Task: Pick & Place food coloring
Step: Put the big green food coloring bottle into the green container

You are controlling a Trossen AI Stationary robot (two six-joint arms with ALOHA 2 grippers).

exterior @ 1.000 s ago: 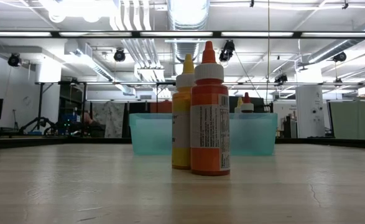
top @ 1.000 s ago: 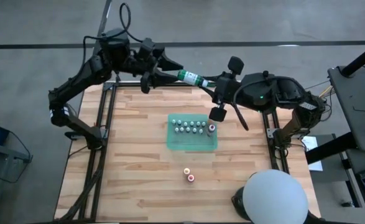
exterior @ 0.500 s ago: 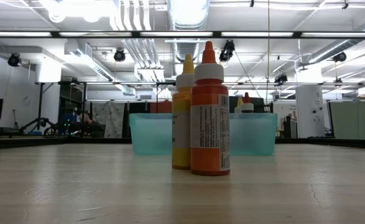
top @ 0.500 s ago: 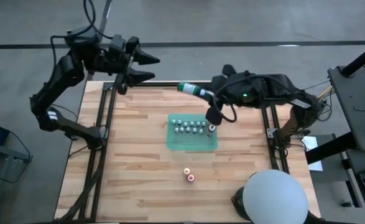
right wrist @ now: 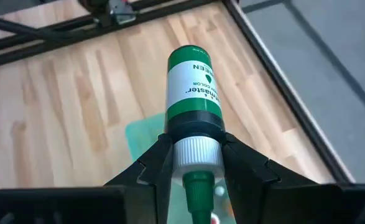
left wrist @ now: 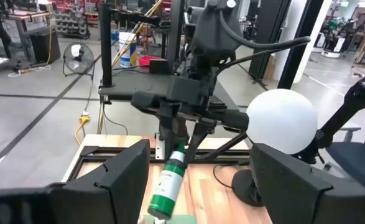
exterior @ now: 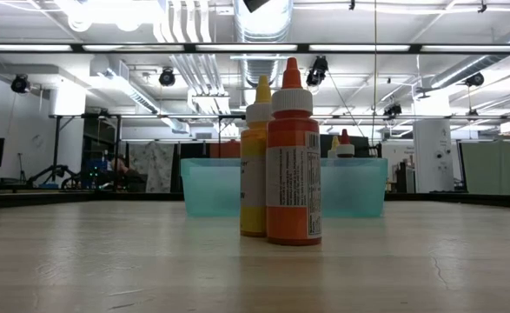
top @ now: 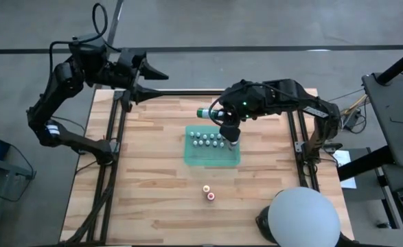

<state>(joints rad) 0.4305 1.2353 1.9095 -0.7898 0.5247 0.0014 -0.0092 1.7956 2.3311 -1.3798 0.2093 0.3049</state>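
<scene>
The right gripper hangs over the far right part of the tray, its fingers clamped on the neck of a green bottle that slants in the air, its base pointing left. The left gripper waits with jaws spread wide over the table's far left edge, holding nothing. Small bottles stand in rows in the tray, and an orange bottle and a yellow bottle stand touching on the table nearer the front.
</scene>
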